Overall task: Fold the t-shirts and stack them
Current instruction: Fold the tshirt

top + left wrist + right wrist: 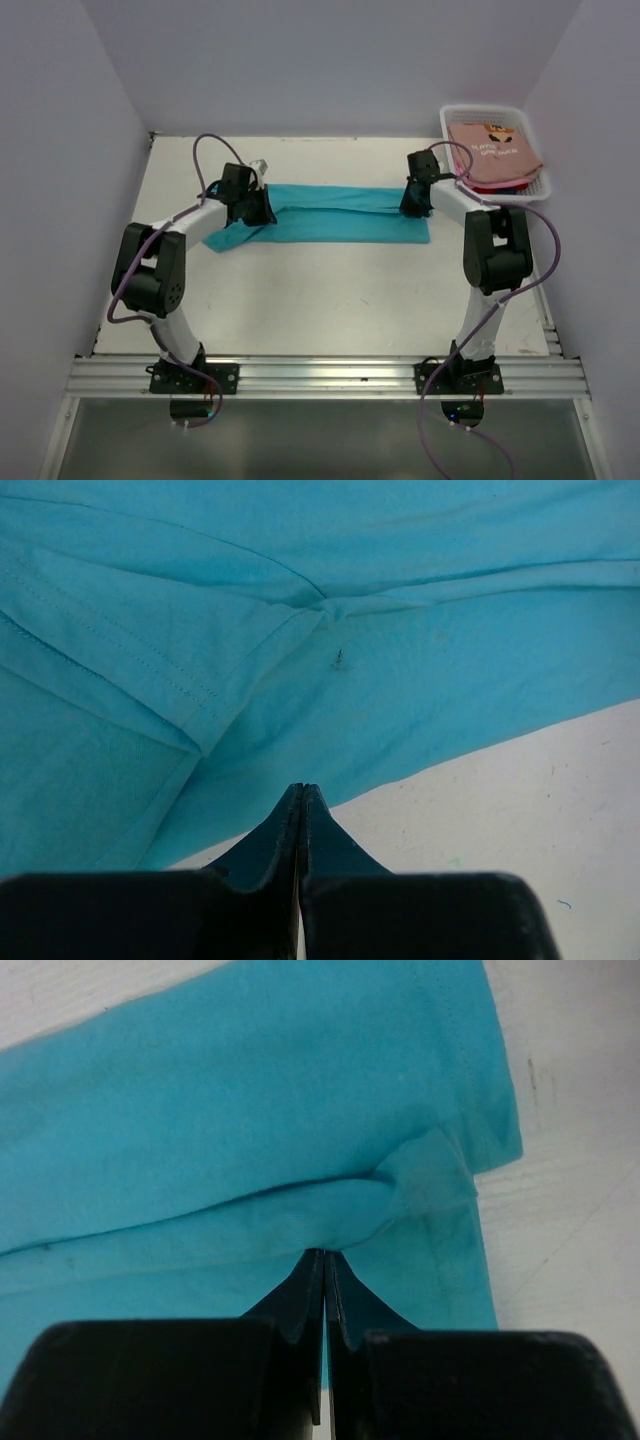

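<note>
Left gripper (302,792): jaws pressed together over near hem of teal t-shirt (345,222), 9 o'clock end; cannot tell whether cloth is caught. Risk: thin bite slips on lift, end drops. Shirt stretched across table (330,300) centre, 9 to 3. Right gripper (325,1256): pinching puckered fold, 3 o'clock end. Risk: uneven lift skews fold. Salmon t-shirt (495,150) in basket (448,112), 1 o'clock; right arm may snag it.

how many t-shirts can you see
2 for sure: teal shirt on the table, pink shirt in the white basket; red and blue edges under it hint at more.
</note>
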You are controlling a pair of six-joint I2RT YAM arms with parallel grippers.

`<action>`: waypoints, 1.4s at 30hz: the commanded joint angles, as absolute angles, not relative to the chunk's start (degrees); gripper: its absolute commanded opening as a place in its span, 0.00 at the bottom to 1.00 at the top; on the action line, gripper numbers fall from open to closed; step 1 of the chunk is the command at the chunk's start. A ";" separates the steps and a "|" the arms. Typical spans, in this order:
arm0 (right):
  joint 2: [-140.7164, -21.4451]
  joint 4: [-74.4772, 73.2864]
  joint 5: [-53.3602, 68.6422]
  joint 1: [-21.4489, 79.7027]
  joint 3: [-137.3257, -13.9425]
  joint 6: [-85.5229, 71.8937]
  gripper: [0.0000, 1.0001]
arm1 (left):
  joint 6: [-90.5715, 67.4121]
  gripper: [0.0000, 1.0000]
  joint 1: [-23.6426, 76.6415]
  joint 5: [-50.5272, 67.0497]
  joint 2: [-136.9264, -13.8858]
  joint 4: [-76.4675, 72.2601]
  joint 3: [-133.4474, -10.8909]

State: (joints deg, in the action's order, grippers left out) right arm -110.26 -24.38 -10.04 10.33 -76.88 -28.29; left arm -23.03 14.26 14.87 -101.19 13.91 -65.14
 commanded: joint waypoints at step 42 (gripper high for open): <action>-102.66 -15.64 -16.53 10.02 -75.06 -24.25 0.00 | -25.75 0.00 12.83 -1.39 -98.26 10.80 -64.87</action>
